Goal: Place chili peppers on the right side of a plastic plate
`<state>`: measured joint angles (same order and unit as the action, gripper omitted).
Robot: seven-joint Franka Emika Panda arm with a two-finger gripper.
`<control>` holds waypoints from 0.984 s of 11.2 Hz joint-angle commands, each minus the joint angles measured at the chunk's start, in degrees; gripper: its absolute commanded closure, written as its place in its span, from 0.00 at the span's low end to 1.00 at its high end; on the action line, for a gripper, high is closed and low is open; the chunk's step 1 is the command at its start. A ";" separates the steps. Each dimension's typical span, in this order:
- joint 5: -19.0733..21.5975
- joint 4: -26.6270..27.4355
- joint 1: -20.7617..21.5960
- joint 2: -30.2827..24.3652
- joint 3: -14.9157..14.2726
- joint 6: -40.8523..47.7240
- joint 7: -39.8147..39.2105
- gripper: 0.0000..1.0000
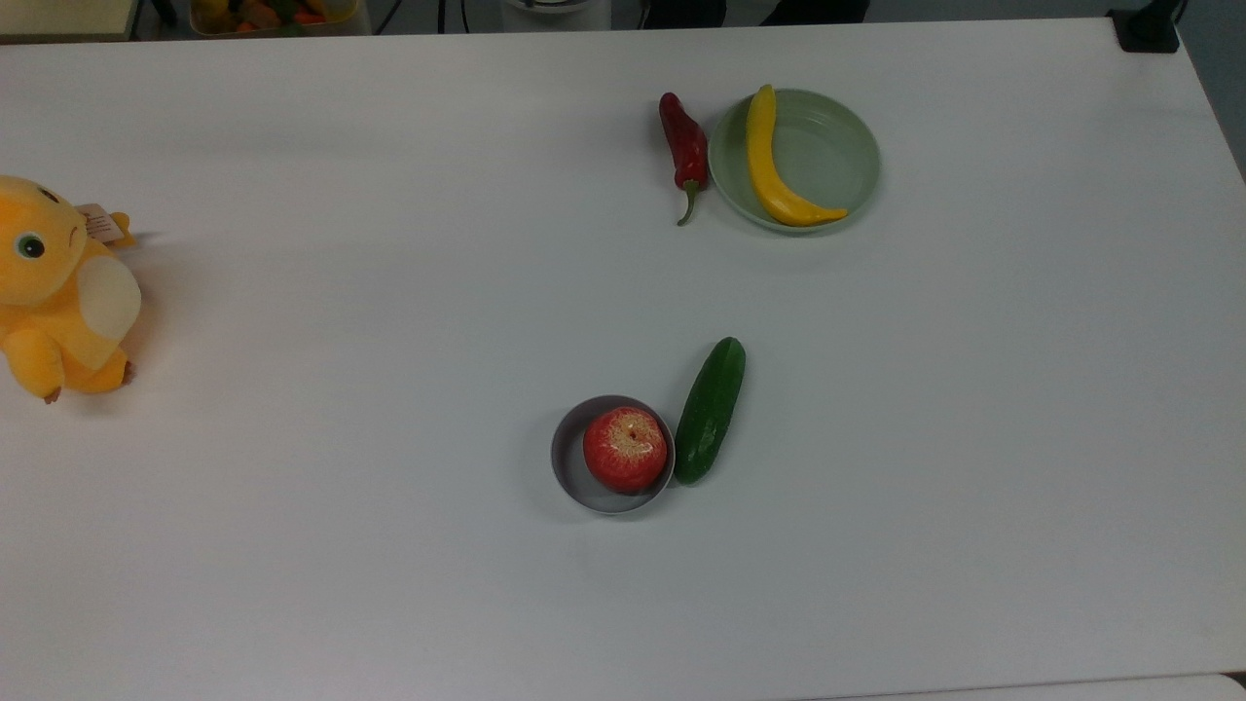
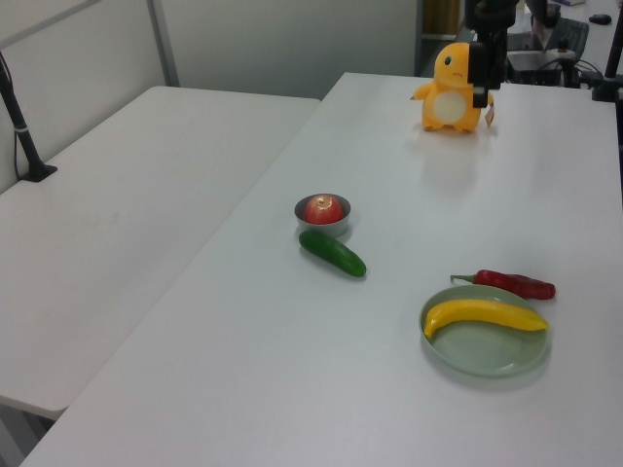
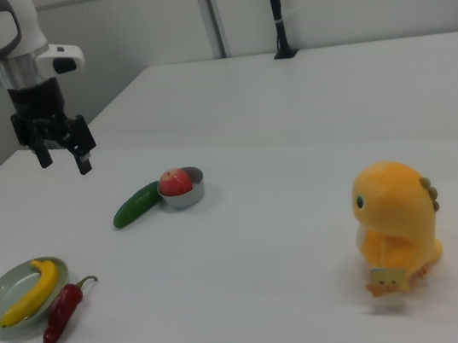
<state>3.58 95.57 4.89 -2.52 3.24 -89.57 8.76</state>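
The dark red chili pepper [image 1: 684,144] lies flat on the table, touching the top view's left rim of the pale green plastic plate [image 1: 827,146], its green stem toward the table's middle. A yellow banana [image 1: 769,166] rests inside the plate. In the right view the pepper [image 3: 62,311] sits just right of the plate [image 3: 5,287]. My gripper [image 3: 63,159] hangs high above the table, open and empty, well clear of both. The left view has the gripper [image 2: 484,89] high up at the far end, and the pepper [image 2: 514,283] behind the plate [image 2: 487,352].
A small grey bowl [image 1: 574,482] holding a red apple [image 1: 626,448] stands mid-table, with a dark green cucumber [image 1: 711,409] against its side. A yellow plush toy [image 1: 58,292] sits at the top view's left edge.
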 commanded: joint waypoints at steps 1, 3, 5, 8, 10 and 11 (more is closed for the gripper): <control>-1.21 -0.56 3.01 -0.91 -4.73 0.55 -0.22 0.00; -1.12 -0.48 3.02 -0.21 -4.82 -5.22 -7.40 0.00; -1.12 -0.47 3.02 0.15 -6.38 -10.68 -10.15 0.00; -0.86 -0.21 3.10 -0.38 -8.07 -10.98 -12.80 0.00; -0.86 -0.21 3.02 -0.47 -8.07 -10.89 -12.62 0.00; -0.86 -0.21 3.10 -0.55 -8.07 -10.89 -12.45 0.00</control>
<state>3.11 95.32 6.79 -2.50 -3.97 -100.34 -3.07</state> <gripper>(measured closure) 0.000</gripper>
